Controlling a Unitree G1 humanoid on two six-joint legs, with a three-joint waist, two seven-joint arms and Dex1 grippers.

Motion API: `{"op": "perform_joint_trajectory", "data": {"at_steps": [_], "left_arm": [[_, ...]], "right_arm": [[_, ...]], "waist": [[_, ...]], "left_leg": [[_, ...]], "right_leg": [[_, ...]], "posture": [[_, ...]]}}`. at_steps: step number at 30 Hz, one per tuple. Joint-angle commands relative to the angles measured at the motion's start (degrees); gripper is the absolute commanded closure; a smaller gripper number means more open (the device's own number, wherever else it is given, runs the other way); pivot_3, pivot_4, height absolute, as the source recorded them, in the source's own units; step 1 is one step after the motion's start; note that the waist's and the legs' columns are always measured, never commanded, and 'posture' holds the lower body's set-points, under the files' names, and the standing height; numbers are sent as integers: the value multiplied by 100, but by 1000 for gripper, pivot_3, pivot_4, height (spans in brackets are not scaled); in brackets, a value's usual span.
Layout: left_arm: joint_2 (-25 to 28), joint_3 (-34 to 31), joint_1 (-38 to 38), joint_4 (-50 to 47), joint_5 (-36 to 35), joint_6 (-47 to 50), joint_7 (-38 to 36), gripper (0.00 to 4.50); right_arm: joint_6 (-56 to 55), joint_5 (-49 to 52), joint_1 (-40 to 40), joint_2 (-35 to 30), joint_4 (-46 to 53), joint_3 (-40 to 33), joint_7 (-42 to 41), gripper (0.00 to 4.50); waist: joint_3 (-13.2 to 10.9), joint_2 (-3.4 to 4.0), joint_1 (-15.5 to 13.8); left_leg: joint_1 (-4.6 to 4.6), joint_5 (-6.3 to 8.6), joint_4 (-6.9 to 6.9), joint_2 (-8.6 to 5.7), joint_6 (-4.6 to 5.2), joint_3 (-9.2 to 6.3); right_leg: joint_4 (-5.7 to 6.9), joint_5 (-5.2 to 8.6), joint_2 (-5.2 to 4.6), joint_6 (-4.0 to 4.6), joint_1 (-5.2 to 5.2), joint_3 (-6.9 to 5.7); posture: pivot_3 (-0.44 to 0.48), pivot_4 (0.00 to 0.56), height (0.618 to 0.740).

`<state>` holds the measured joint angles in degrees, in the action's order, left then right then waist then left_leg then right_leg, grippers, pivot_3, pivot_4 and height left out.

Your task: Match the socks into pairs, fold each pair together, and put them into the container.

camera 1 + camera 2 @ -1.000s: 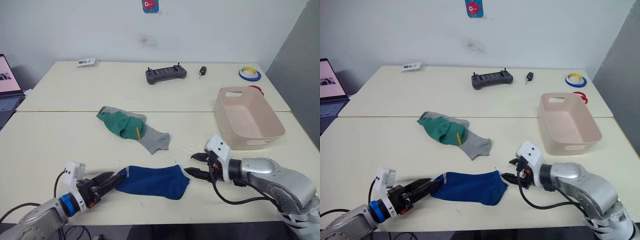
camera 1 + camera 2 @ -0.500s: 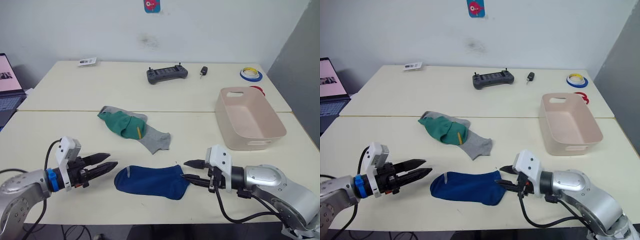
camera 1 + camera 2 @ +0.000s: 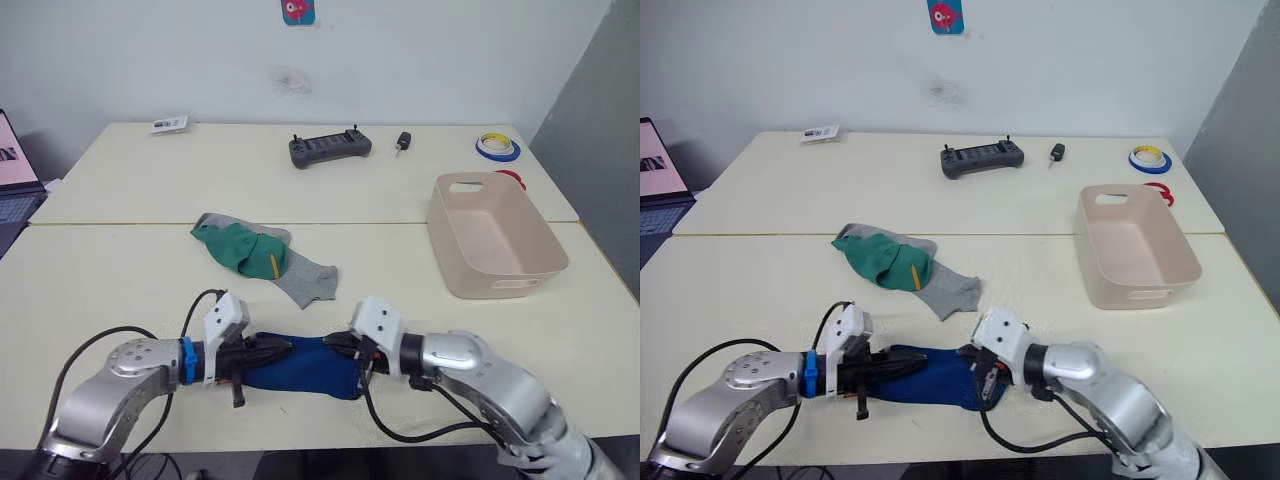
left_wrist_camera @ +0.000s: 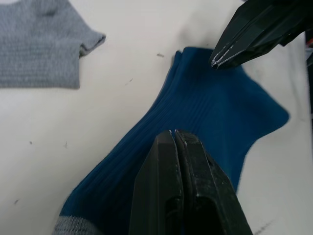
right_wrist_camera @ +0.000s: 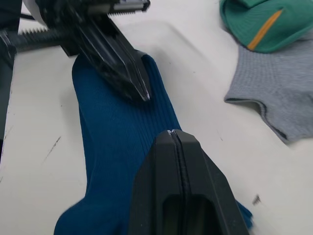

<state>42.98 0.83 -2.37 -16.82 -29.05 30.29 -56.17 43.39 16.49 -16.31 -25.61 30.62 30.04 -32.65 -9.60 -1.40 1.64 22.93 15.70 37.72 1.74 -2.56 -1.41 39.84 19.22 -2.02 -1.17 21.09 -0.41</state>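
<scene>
Both your tools have closed in on the dark blue ribbed fabric sock pair (image 3: 300,362) near the front edge of the desk (image 3: 120,200). Half a second ago they sat spread off either end of it; now the left tool (image 3: 278,348) and right tool (image 3: 337,342) nearly meet over its middle. In the wrist views each tool's fingers are pressed together, tips down on the blue fabric. I can't tell whether either is pinching cloth or just pressing it flat.

The blue fabric looks shorter and bunched compared with before, so my read is you're mid-fold on the blue pair, ends being brought inward.

The green sock with the yellow mark (image 3: 245,249) lies on the light grey sock (image 3: 305,279), mid-desk, still an unsorted heap, just behind the blue one. The pale pink-beige plastic tub (image 3: 496,238) sits at the desk's right edge, well apart, with no socks in it. The blue pair isn't binned yet; green and grey are still to do.
</scene>
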Motion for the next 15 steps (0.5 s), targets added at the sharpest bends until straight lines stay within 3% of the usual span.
{"op": "perform_joint_trajectory", "data": {"at_steps": [1, 9, 15], "left_arm": [[-101, 95, -62, 84, 224, -227, 96, 4452], [-172, 161, -279, 398, 580, -460, 287, 4452], [-158, 184, -412, 388, 619, -422, 414, 4452]], "right_arm": [[-22, -21, -26, 126, -188, 33, -93, 4500], [-397, -548, 409, -363, -328, 419, -296, 4500], [-579, -600, 1057, -1045, -35, -166, -344, 4500]], "waist": [[1, -1, 0], [9, 9, -1], [33, 36, -5]], "left_leg": [[0, 0, 0, 0, 0, 0], [-4, 0, 1, -1, 1, 0], [-31, 4, 0, -1, 7, -6]], "right_leg": [[0, 0, -2, 0, 0, 0], [0, 0, -7, 0, -6, 1], [-21, 0, -7, -1, -50, -8]], "posture": [[0, 150, 740], [0, 150, 740], [0, 150, 740]]}}
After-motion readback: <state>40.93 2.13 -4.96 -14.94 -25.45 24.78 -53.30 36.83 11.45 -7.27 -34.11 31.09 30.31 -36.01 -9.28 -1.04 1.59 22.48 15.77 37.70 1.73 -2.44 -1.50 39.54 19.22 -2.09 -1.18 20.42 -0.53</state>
